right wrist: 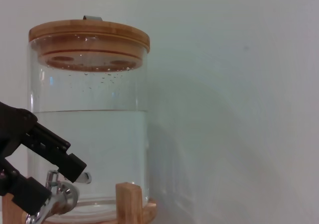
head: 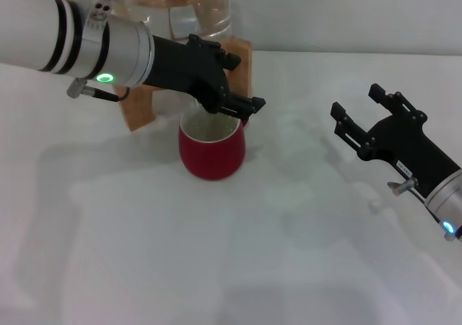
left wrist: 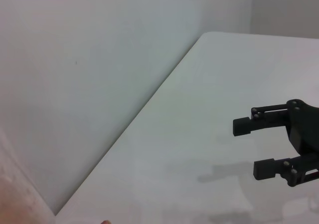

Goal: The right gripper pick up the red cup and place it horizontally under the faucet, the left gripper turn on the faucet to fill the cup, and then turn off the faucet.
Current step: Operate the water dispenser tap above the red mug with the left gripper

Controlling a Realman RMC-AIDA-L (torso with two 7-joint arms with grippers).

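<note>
The red cup point(head: 211, 152) stands upright on the white table in front of the wooden stand point(head: 242, 54), its cream inside showing. My left gripper point(head: 242, 107) hovers just over the cup's rim and hides the faucet in the head view. In the right wrist view its black fingers point(right wrist: 50, 147) sit beside the chrome faucet point(right wrist: 60, 194) at the foot of the glass jar point(right wrist: 89, 119). My right gripper point(head: 357, 101) hangs open and holds nothing, well to the right of the cup; the left wrist view shows it too, as the right gripper point(left wrist: 251, 147).
The jar, about half full of water, has a wooden lid point(right wrist: 88, 34). A white wall stands behind the table point(left wrist: 209, 109). The table's far edge runs along that wall.
</note>
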